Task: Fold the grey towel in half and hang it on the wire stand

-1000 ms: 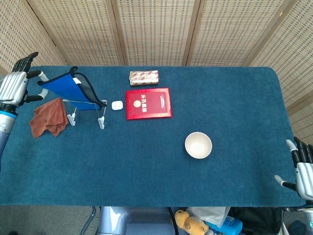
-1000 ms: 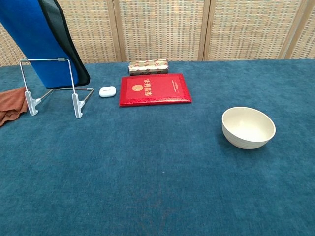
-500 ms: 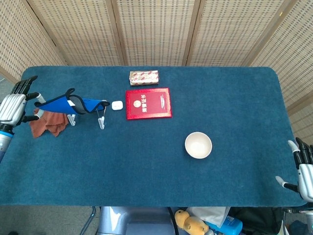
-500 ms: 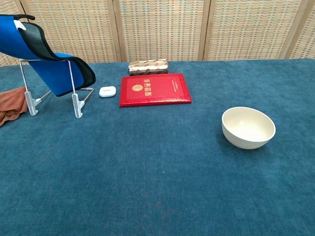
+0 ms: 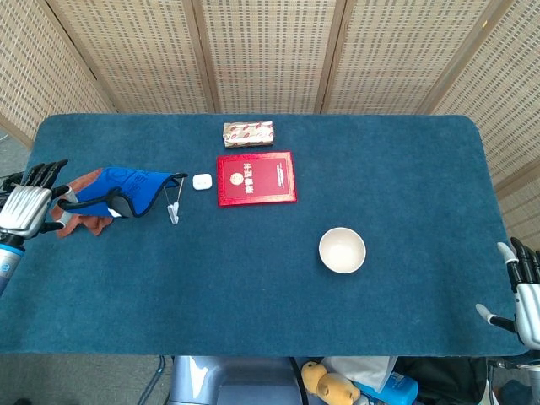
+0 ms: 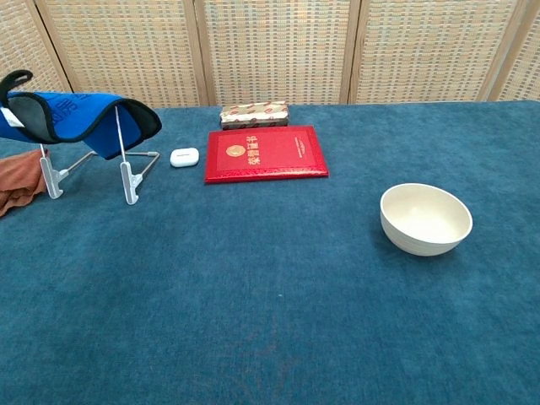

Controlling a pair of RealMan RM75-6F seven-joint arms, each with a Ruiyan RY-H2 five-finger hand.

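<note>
The towel [image 5: 118, 187], blue outside and grey inside, lies folded over the top of the wire stand [image 5: 175, 207] at the table's left. In the chest view the towel [image 6: 72, 114] sags across the stand [image 6: 126, 173], and its left end curls upward out of frame. My left hand [image 5: 25, 207] is at the far left edge and holds that left end. The chest view does not show it. My right hand [image 5: 525, 291] hovers off the table's near right corner with its fingers apart, holding nothing.
A brown cloth [image 5: 80, 221] lies crumpled under the towel's left end. Right of the stand are a white earbud case [image 5: 202, 180], a red book [image 5: 256, 178] and a patterned box [image 5: 248, 133]. A cream bowl [image 5: 342, 250] stands right of centre.
My left hand has come down and toward me with the towel's end. The towel, held high a second ago, now drapes across the top of the stand.
</note>
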